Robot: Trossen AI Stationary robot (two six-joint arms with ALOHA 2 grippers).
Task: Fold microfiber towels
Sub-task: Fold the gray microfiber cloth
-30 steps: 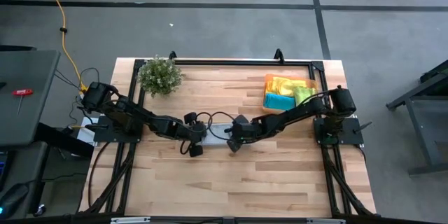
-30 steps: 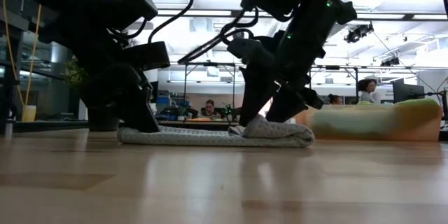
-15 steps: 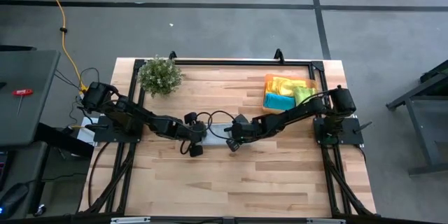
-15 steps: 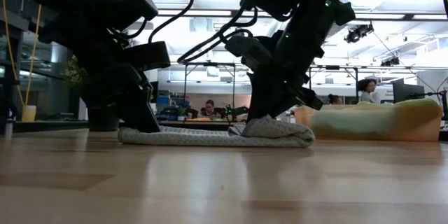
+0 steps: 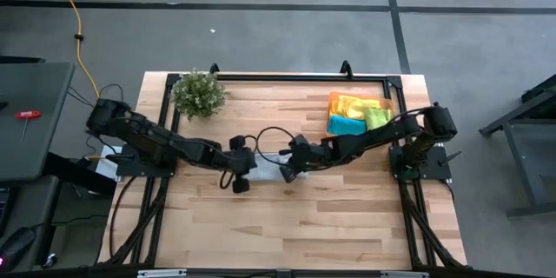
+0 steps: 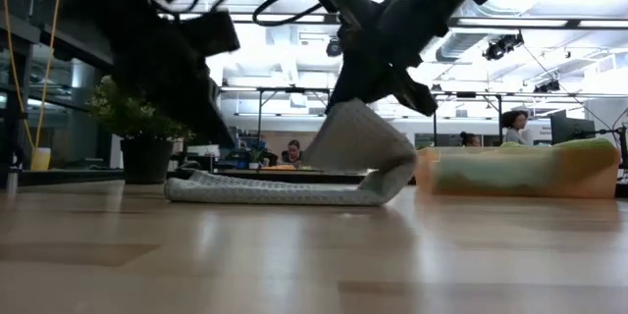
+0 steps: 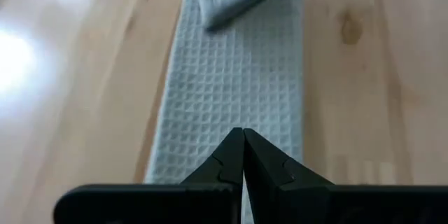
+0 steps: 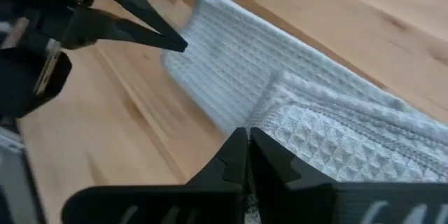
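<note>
Towel action at mid-table: the pale grey-blue towel (image 6: 285, 188) lies as a long flat strip on the wooden table (image 5: 287, 217), and its right end is lifted clear of the surface, curling up and back over the strip. Right gripper (image 5: 287, 172) has that raised end, fingers pinched tight on the waffle-textured cloth, and in the right wrist view the folded edge bunches just ahead of the closed fingertips (image 8: 246, 155). Low view shows the lifted flap hanging from the dark jaws above, with a rounded bend where it meets the part lying flat. Left gripper (image 5: 238, 179) sits at the opposite end of the strip, fingers clamped together; the left wrist view looks straight down the length of the towel, with the closed tips (image 7: 242, 155) over its near edge, though whether they actually pinch the cloth I cannot tell. Over at the far right of the table, the orange tray (image 5: 383, 102) holds the other towels: yellow towels (image 5: 347, 106), a teal blue towel (image 5: 345, 126) and a lime green towel (image 5: 375, 118), piled together. Small green plant (image 5: 199, 94) stands at the far left corner, well apart from the work
</note>
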